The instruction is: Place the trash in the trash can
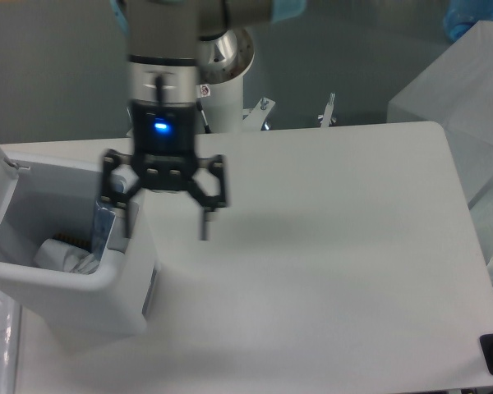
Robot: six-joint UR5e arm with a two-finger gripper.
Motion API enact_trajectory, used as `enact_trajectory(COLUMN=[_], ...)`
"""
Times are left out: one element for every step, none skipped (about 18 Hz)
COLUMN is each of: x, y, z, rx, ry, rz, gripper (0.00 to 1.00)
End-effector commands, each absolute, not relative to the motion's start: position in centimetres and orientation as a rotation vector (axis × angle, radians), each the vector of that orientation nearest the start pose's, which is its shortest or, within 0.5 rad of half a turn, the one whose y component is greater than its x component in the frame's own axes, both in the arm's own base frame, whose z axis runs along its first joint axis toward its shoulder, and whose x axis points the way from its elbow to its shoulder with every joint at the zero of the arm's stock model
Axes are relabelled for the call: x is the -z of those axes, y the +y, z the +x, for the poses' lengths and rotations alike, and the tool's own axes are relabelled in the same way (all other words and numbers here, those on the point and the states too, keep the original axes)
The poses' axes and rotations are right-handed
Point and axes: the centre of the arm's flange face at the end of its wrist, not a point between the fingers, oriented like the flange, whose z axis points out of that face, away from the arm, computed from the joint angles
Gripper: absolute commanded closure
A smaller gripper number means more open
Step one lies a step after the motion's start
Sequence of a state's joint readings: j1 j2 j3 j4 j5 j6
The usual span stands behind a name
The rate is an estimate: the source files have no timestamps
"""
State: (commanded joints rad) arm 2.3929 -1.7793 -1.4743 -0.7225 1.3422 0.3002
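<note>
Table [329, 246] bare right of trash can [57, 295]; trash [66, 256] lay inside can, left of gripper [165, 231]. Fingers spread, nothing held.

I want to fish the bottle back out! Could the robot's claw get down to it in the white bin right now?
Probably yes. The trash can has its top open, and the bottle stands against the inner wall. The open gripper hangs beside the rim, with nothing between.

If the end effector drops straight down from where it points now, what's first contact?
Probably the trash can's near right rim. The open end effector points down and straddles that wall: one finger over the bin interior, the other over bare table. Depth is unclear from this single view, so the rim contact is a guess.
</note>
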Motion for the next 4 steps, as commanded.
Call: enact_trajectory(x=[-53.15,-53.6,-53.72,-53.66], y=[52.86,52.51,52.26,52.07], z=[-35.65,-36.09,-36.32,-36.36], rx=[-0.298,-0.34,-0.373,-0.388], ry=[-0.491,-0.465,-0.437,-0.425], rz=[-2.345,-2.353,-2.367,-2.375], gripper=[0.0,0.0,0.0,0.0])
